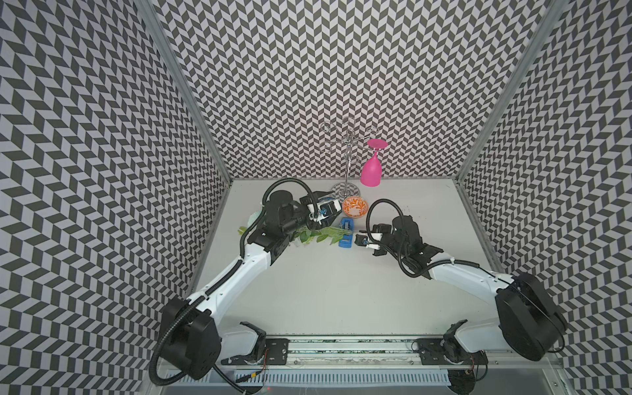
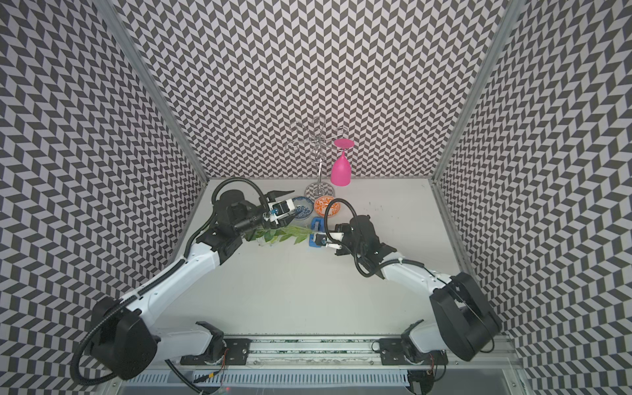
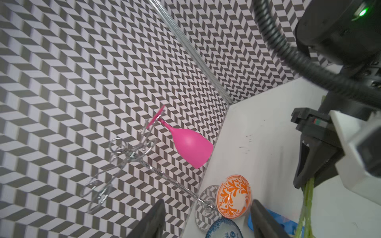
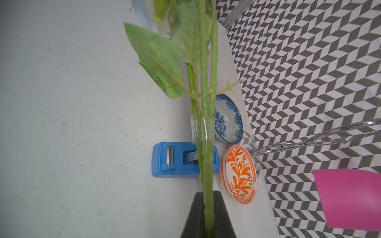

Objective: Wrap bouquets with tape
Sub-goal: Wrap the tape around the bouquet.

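**Right gripper pinched the flower stems while the left gripper's jaws stood apart**

Two white-and-black robot arms reached over a white table (image 1: 342, 290) inside a booth with black-and-white chevron walls. The right gripper (image 4: 208, 195) had its dark jaws pressed together on the stem ends of a bouquet (image 4: 206, 115) of artificial flowers with pale blue-white blooms, green leaves and long thin green stems. From that grip the stems ran towards the left arm, crossing over a blue rectangular plastic tape dispenser (image 4: 173, 162) that sat on the table. In the right wrist view a strip of clear tape (image 4: 195, 127) clung to the stems just past the dispenser. In both top views the leaves (image 1: 318, 236) spread out near the left arm, which hid most of the blooms. Whether the leaves touched the table could not be told.

The left gripper (image 3: 208, 203) was raised at the back of the table, its jaws spread wide and apart from the stems. Just beside it sat a small round blue-patterned bowl (image 2: 306, 205), and next to that a small round orange-patterned bowl (image 1: 355, 207), both just behind the dispenser. Further back stood a silver wire glass rack (image 1: 348, 150), with a matte pink goblet (image 1: 371, 171) hanging upside down from it.
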`<state>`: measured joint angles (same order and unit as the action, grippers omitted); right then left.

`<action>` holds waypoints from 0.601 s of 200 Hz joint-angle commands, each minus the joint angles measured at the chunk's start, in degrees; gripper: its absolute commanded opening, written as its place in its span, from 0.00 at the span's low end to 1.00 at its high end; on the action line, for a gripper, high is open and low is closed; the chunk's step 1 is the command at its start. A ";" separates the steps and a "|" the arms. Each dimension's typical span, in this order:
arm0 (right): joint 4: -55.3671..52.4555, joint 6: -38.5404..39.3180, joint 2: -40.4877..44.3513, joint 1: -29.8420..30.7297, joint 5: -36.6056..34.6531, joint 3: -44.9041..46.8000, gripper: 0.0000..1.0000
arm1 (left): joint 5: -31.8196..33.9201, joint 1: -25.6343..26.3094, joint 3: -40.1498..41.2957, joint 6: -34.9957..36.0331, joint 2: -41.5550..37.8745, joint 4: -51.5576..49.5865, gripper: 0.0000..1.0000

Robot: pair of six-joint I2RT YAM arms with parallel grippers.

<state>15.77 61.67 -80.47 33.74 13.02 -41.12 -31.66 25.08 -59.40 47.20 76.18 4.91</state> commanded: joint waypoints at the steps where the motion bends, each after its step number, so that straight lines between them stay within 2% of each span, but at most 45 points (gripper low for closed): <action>1: 19.79 6.34 1.98 2.86 -8.99 3.32 0.00 | -5.15 -0.39 -3.68 4.85 4.54 -17.65 0.65; 25: 28.44 10.05 2.19 4.81 -13.16 7.33 0.00 | -7.31 -0.42 -6.63 9.86 8.61 -25.89 0.65; 57: 41.26 16.35 1.46 6.63 -14.67 13.26 0.00 | -5.86 -0.47 -7.02 12.12 12.10 -28.18 0.65; 120: 42.57 21.21 -0.82 10.79 -17.03 14.91 0.00 | -2.92 -0.21 -10.37 14.02 17.50 -33.20 0.66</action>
<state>44.73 80.82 -80.66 42.28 -4.54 -25.85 -35.97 24.97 -68.14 58.98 91.98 -25.28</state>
